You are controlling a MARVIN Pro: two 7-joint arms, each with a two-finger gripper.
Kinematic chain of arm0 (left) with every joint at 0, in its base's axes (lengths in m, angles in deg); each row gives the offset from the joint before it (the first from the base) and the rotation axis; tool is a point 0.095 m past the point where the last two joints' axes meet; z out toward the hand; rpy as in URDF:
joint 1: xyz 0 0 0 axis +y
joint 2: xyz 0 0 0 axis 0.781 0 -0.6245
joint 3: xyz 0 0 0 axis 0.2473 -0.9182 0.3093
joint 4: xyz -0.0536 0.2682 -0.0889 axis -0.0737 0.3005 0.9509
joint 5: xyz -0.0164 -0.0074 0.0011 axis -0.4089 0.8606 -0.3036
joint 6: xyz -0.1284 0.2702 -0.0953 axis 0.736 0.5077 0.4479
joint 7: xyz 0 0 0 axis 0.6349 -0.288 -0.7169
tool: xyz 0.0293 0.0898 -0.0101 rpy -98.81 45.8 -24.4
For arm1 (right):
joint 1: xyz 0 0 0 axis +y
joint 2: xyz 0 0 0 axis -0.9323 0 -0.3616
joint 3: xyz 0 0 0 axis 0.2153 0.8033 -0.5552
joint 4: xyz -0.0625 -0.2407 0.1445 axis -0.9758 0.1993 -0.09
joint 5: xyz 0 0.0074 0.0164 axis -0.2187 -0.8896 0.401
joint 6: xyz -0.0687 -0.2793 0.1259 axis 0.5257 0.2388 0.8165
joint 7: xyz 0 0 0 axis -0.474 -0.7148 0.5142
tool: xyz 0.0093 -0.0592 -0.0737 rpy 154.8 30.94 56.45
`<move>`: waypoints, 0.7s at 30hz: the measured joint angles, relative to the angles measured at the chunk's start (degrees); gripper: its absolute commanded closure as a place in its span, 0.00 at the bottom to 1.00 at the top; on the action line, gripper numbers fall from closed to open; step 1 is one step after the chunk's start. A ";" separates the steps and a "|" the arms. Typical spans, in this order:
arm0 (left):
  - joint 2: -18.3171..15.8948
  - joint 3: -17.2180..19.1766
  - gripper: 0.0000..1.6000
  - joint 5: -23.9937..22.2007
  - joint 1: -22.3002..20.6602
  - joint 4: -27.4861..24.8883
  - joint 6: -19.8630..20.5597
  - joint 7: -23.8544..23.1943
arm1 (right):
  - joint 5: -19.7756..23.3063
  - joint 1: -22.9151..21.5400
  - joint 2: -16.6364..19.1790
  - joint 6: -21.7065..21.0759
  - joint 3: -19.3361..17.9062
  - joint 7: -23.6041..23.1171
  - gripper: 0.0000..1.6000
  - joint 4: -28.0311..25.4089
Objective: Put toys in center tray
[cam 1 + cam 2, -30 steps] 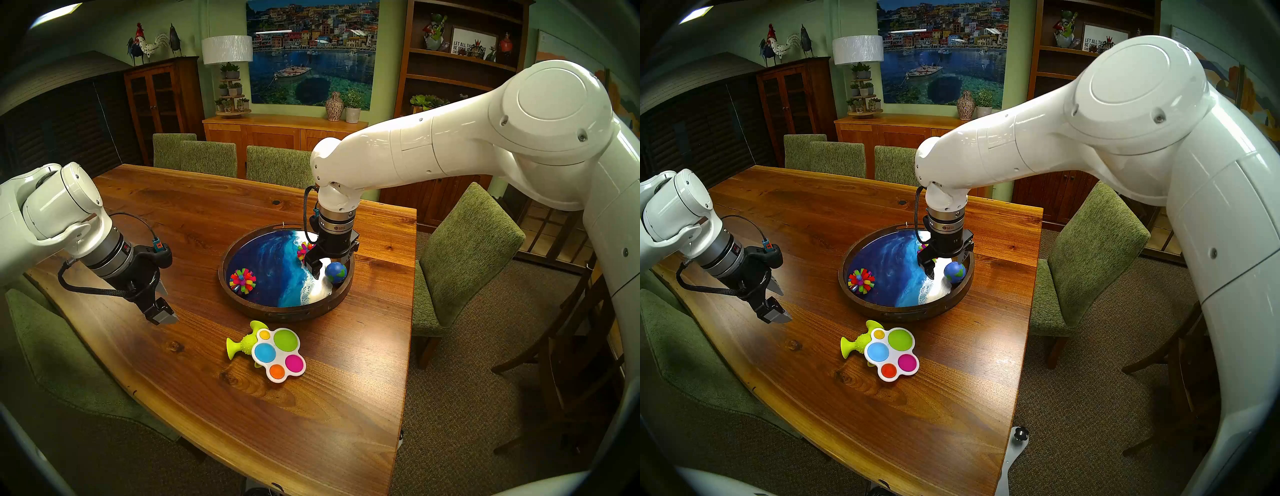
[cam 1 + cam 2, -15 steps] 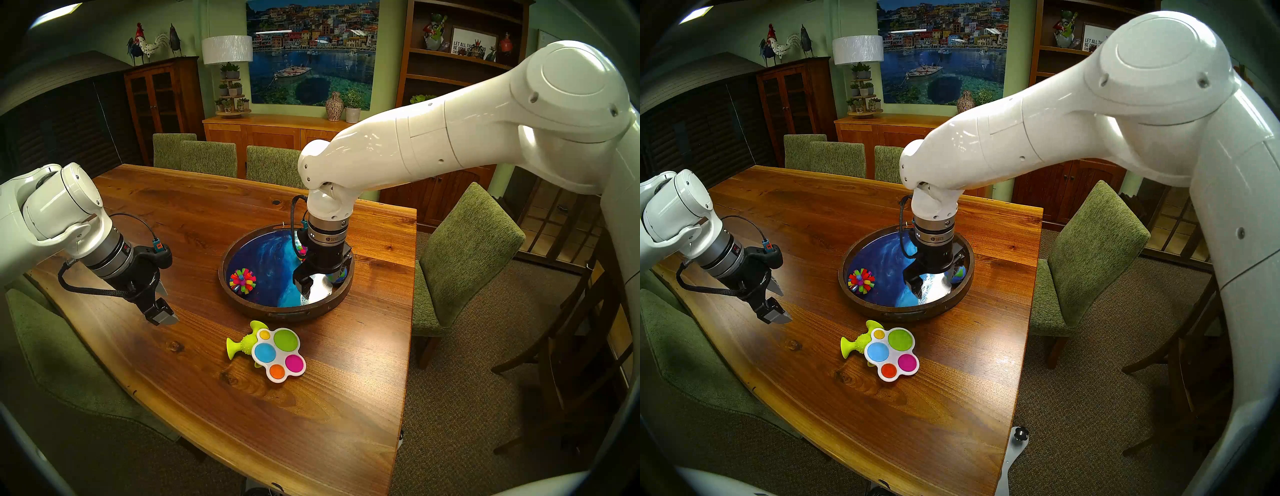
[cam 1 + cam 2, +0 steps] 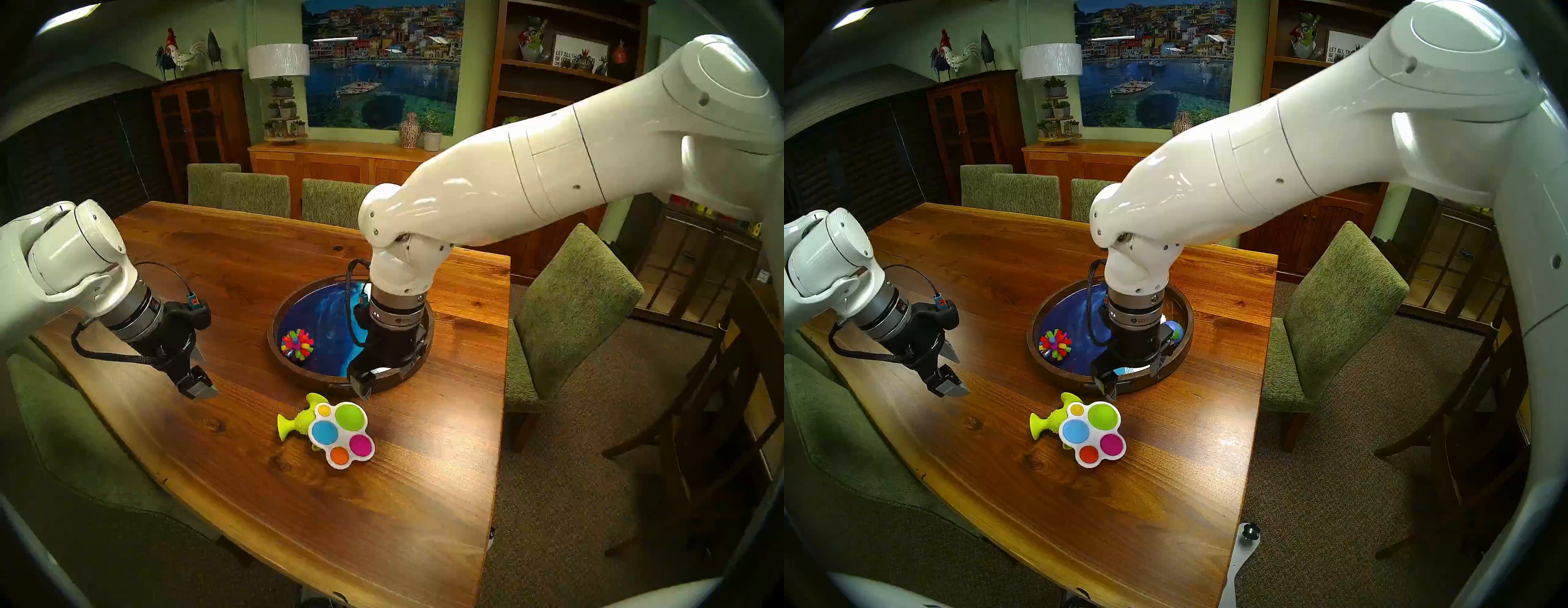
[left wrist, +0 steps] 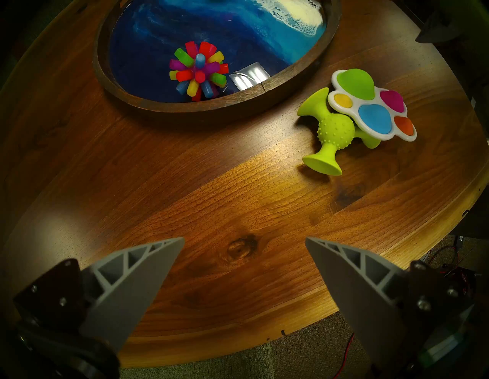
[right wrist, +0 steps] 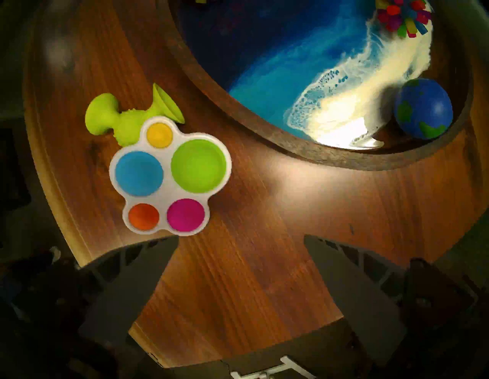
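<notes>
Toys split two ways: three already in the tray point(image 3: 297, 378), two not yet. Far left, left gripper point(image 4: 244, 254) hangs over bare table point(image 3: 237, 488), fingers spread wide, holding nothing, parked well apart from everything, probably to keep out of the other arm's way. Next right, a spiky ball point(image 3: 297, 344) sits inside the tray by its left rim. In front of the tray on the wood lie the green suction toy point(image 3: 297, 422) and the white dimple board point(image 3: 342, 434), board resting partly on top of the green piece, so the board looks like the one to lift first. Right gripper point(image 5: 240, 264) points down over the tray's near rim, just behind those two, fingers spread and empty, likely lining up for the board. The head views hide most of the tray's right half behind that wrist; only a sliver of the globe ball point(image 3: 1176, 331) peeks out. Right wrist view shows it whole against the rim point(image 5: 422, 109), plus the second spiky ball point(image 5: 402, 18) further in. Left wrist view alone shows how the board tilts on the green arm.
</notes>
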State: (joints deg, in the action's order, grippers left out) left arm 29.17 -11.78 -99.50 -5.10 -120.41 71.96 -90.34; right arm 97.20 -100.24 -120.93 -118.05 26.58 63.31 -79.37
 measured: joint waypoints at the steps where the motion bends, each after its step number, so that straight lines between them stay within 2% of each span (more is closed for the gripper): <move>1: 0.00 0.00 0.00 0.00 0.00 0.00 0.00 0.00 | 0.10 0.10 0.03 0.90 -0.03 0.05 0.00 -0.10; 10: 0.00 0.00 0.00 -0.01 0.00 0.00 0.00 0.00 | -0.58 3.69 -1.09 2.64 -0.04 -1.42 0.00 3.93; 21: 0.00 -0.01 0.00 -0.02 0.00 0.01 0.00 0.00 | -2.48 8.94 -3.79 0.04 0.01 -4.88 0.00 9.65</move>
State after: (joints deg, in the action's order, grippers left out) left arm 29.16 -11.79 -99.52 -5.10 -120.41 71.96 -90.34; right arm 94.72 -91.30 -124.72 -118.02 26.59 58.43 -69.73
